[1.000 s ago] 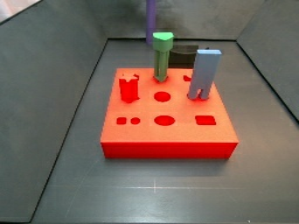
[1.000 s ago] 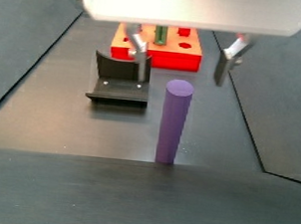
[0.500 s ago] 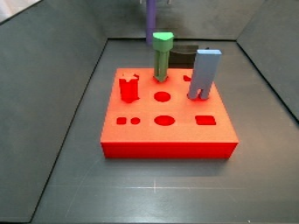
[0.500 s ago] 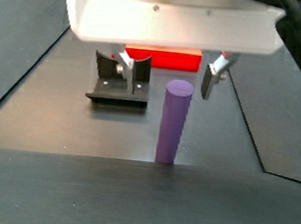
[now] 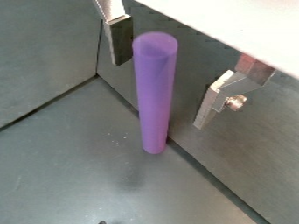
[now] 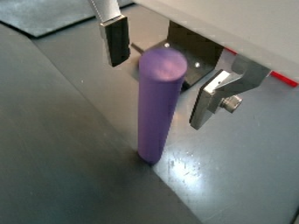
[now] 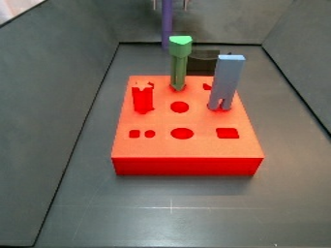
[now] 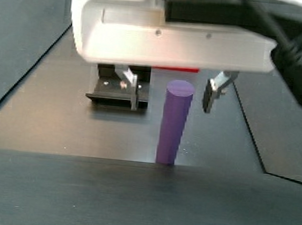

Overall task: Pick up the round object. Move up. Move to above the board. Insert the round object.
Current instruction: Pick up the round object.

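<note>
The round object (image 8: 176,123) stands upright on the tabletop (image 8: 58,126), well apart from the board (image 7: 185,126). The gripper (image 5: 173,72) straddles its top, jaws apart and not touching. Grasp, lift, transfer and insertion all remain

Purple round object (image 8: 176,122), red board (image 7: 185,131) (green peg (image 7: 179,63), grey-blue peg (image 7: 226,79)), silver pincer (image 5: 173,74).
</note>
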